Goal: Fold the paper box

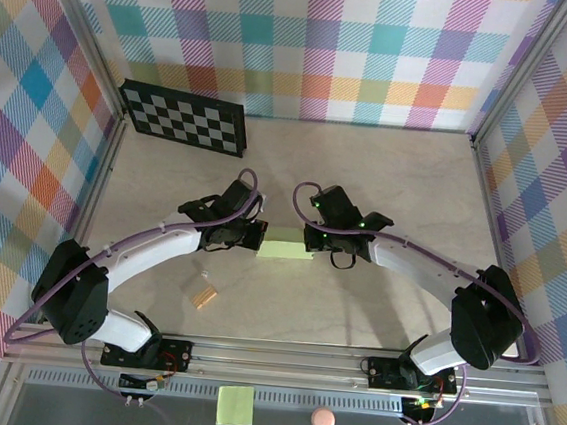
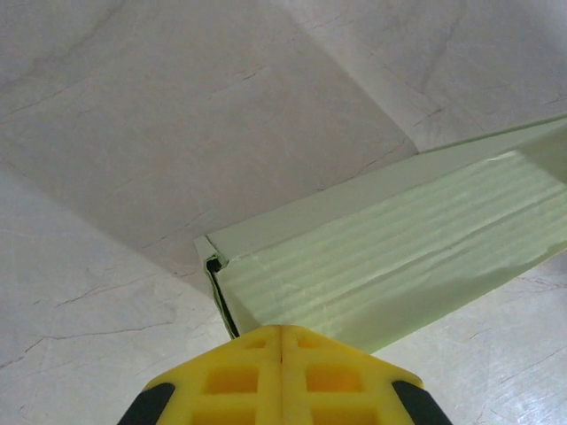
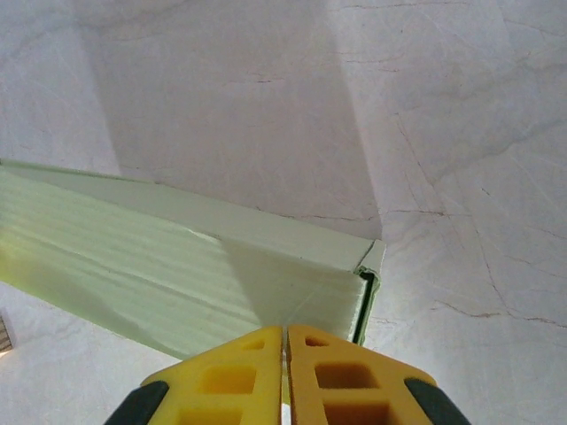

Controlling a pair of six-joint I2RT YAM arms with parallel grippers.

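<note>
The paper box (image 1: 285,250) is a pale lime-green folded card at the middle of the table, held between my two grippers. My left gripper (image 1: 258,238) is at its left end and my right gripper (image 1: 309,240) at its right end. In the left wrist view the yellow fingers (image 2: 239,376) are pressed together at the gripper tip (image 2: 282,329), over the box's (image 2: 399,257) near edge beside its open corner. In the right wrist view the gripper (image 3: 284,331) is slightly open with a sliver of the card between its fingertips, and the box (image 3: 159,257) stretches away to the left.
A checkerboard (image 1: 183,116) lies at the back left. A tiny tan block (image 1: 205,293) sits on the table in front of the left arm. A yellow-green sticky note (image 1: 235,405) and a pink ball (image 1: 322,419) lie below the rail. Plaid walls enclose three sides.
</note>
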